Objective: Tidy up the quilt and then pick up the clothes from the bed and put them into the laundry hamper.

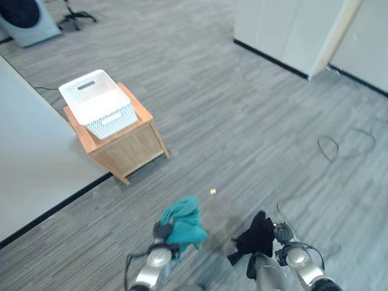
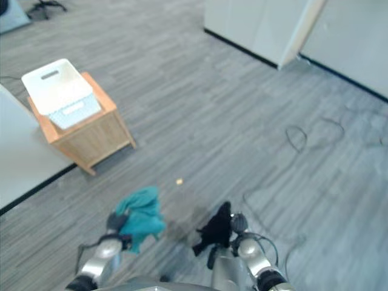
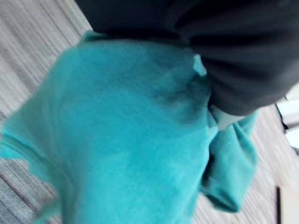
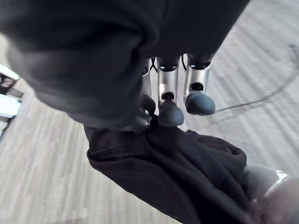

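Note:
A teal garment [image 1: 185, 221] hangs bunched from my left hand [image 1: 162, 230], low in the eye views, above the grey floor. In the left wrist view the teal cloth [image 3: 140, 140] drapes right past the hand's dark cover [image 3: 210, 46]. My right hand [image 1: 284, 232] grips a black garment [image 1: 256, 236] beside it; its fingers [image 4: 170, 112] curl onto the black cloth [image 4: 187, 177]. The white perforated laundry hamper [image 1: 97, 103] stands on a small wooden table [image 1: 130, 145] ahead to the left, well away from both hands.
A white flat surface with a dark lower edge [image 1: 30, 151] runs along the left, touching the wooden table. White cabinets [image 1: 285, 30] stand at the far right. A small orange scrap [image 1: 213, 191] lies on the floor in front of my hands.

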### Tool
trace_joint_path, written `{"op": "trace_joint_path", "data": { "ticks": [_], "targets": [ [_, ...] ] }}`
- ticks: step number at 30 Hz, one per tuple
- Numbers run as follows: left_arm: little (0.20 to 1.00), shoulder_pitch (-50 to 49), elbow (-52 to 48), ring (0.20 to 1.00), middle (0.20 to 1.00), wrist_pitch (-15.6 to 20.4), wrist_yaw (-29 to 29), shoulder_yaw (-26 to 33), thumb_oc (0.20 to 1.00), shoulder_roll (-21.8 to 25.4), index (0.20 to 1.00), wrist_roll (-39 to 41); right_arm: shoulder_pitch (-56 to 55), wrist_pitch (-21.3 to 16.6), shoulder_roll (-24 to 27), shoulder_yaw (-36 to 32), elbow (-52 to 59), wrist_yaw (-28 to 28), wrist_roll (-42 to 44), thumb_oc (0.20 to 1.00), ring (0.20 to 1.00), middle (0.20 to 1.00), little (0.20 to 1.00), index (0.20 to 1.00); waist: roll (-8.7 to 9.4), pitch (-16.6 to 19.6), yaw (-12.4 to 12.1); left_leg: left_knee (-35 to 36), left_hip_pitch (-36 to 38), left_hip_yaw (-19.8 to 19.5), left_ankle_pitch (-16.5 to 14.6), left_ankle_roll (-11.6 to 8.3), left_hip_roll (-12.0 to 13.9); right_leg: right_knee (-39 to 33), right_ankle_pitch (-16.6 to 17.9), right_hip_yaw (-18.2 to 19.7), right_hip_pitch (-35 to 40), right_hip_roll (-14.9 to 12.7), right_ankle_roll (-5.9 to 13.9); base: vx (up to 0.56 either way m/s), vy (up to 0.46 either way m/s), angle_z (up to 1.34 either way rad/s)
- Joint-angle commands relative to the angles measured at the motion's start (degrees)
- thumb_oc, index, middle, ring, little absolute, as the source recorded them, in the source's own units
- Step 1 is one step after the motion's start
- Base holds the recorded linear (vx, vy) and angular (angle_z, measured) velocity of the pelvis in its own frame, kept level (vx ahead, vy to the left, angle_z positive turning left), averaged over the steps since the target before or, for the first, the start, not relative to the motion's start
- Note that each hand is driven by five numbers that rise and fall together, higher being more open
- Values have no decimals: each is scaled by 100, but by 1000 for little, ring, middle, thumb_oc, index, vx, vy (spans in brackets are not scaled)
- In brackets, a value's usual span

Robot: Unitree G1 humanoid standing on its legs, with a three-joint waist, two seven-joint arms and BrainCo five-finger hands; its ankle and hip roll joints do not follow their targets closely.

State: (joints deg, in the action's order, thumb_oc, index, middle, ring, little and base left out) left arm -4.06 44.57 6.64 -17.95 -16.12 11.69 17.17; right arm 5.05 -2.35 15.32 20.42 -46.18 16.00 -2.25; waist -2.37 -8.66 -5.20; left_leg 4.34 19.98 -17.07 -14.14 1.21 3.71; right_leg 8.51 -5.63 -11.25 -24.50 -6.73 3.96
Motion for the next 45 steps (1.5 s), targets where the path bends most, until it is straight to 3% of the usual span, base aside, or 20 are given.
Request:
{"op": "trace_joint_path", "data": {
  "ticks": [1,2,3,5,8,12,13,17,18,21,22,25,29,31,33,36,37,40,44,45],
  "targets": [
    [200,396,-7,200,200,145,154,-59,200,-283,200,-165,148,-172,69,-250,406,-60,-58,200,200,200,200,200,130,-541,60,-970,-444,391,102,-173,-594,-924,1060,51,1486,-230,565,511,-194,34],
    [200,397,-7,200,200,145,154,-58,200,-281,200,-165,149,-172,67,-250,406,-60,-58,200,200,200,200,200,151,-533,70,-979,-468,379,114,-169,-618,-925,1068,49,1471,-256,570,532,-230,48],
    [200,318,79,200,200,105,238,-28,200,-345,200,-172,300,-178,119,-278,360,-67,19,200,200,200,200,200,109,-595,-66,-2714,-1034,679,683,-502,-622,-861,971,-4,1893,-208,384,396,-242,59],
    [200,331,43,200,200,49,229,21,200,-297,200,-169,400,-236,180,-230,598,-66,133,200,200,200,200,200,196,-783,-217,-4691,-2176,1258,1268,-596,-529,-1004,817,-204,2404,-234,95,342,-280,39],
    [200,385,-232,200,200,42,148,50,200,-166,200,-129,509,-201,208,-205,614,19,135,200,200,200,200,200,302,-871,-446,-5232,-3248,2278,1086,-521,-2,-1315,432,-587,3116,-107,-54,548,-355,31],
    [200,233,-583,200,200,67,131,169,200,-103,200,-116,374,-206,162,-119,603,-3,16,200,200,200,200,200,295,-688,-591,-3078,-3342,2909,939,-303,120,-1351,-14,-844,3632,9,38,549,7,11],
    [200,144,-725,200,200,24,140,213,200,-48,200,-184,384,-222,141,-132,535,2,-51,200,200,200,200,200,192,-526,-657,-1344,-3256,3234,1564,-412,233,-1351,-284,-1017,3920,208,118,725,83,-4],
    [200,155,-704,200,200,-35,110,281,200,-60,200,-151,476,-214,40,-161,433,52,-67,200,200,200,200,200,276,-391,-695,-194,-3073,3618,1871,-494,410,-1350,-517,-1334,4512,254,275,609,75,57],
    [200,21,-606,200,200,-107,391,445,200,183,200,-184,774,-17,1519,-1115,51,-896,767,200,200,200,200,200,447,-259,-760,-63,-2976,3441,1905,-479,338,-1228,-517,-1380,4611,231,384,669,126,22],
    [200,-123,-748,200,200,-74,243,680,200,202,200,-177,-581,-324,677,-963,1553,-435,231,200,200,200,200,200,727,-327,-576,13,-2628,3242,1772,-168,-116,836,82,-1218,4137,-354,835,674,296,14],
    [200,-60,-824,200,200,-102,154,832,200,255,200,-289,-808,-383,632,-1086,2424,-447,147,200,200,200,200,200,685,-417,-262,66,-2094,3205,1516,72,-285,2262,1322,-942,3468,-723,960,548,277,38],
    [200,64,-779,200,200,-15,59,889,200,376,200,-292,-730,-564,625,-1206,2733,-319,234,200,200,200,200,200,466,-496,4,66,-1780,3047,1288,111,-112,3188,1305,-622,2562,-706,809,432,150,75],
    [200,201,-1187,200,200,141,-43,731,200,399,200,-347,-398,-579,756,-1137,2887,-332,226,200,200,200,200,200,344,-623,418,66,-1252,2508,1006,-116,-60,1808,695,-670,1742,-432,563,589,-59,81],
    [200,206,-1349,200,200,159,-39,698,200,449,200,-494,-175,-561,816,-1178,2721,-189,291,200,200,200,200,200,443,-578,519,66,-954,2086,688,-337,-84,-828,781,-283,1706,-229,591,876,-307,143],
    [200,140,-1398,200,200,199,-32,804,200,529,200,-606,-248,-442,969,-1366,3210,-306,403,200,200,200,200,200,523,-484,546,66,-522,1637,394,-365,-97,-1075,1019,507,1692,-96,607,1021,-296,204],
    [200,-99,-1566,200,200,269,-50,1023,200,452,200,-548,-731,-584,1095,-1477,3917,-565,329,200,200,200,200,200,470,-475,605,-814,-612,1670,429,-436,-96,-1027,974,419,1943,-62,481,491,-159,122],
    [200,-417,-1916,200,200,385,18,1288,200,322,200,-328,-925,-726,1147,-1620,4048,-651,336,200,200,200,200,200,484,-639,498,-2633,-1506,1839,856,-682,-69,-1193,850,234,2447,-73,286,560,-315,47],
    [200,-491,-2078,200,200,467,22,1355,200,372,200,-223,-793,-744,1210,-1597,3855,-569,325,200,200,200,200,200,612,-825,300,-3951,-2427,2237,1168,-740,150,-1351,607,-89,2876,-116,102,293,-238,73],
    [200,-564,-2518,200,200,498,131,1492,200,430,200,-102,-619,-568,1242,-1436,3555,-600,84,200,200,200,200,200,676,-805,101,-3145,-2996,3378,1049,-538,596,-1351,114,-608,3390,-106,60,396,-112,52],
    [200,-681,-2721,200,200,500,146,1543,200,465,200,-213,-611,-566,1236,-1414,3475,-579,-52,200,200,200,200,200,611,-703,121,-1969,-2953,3774,1276,-678,606,-1351,-175,-802,3624,-5,126,547,39,55]
  ]
}}
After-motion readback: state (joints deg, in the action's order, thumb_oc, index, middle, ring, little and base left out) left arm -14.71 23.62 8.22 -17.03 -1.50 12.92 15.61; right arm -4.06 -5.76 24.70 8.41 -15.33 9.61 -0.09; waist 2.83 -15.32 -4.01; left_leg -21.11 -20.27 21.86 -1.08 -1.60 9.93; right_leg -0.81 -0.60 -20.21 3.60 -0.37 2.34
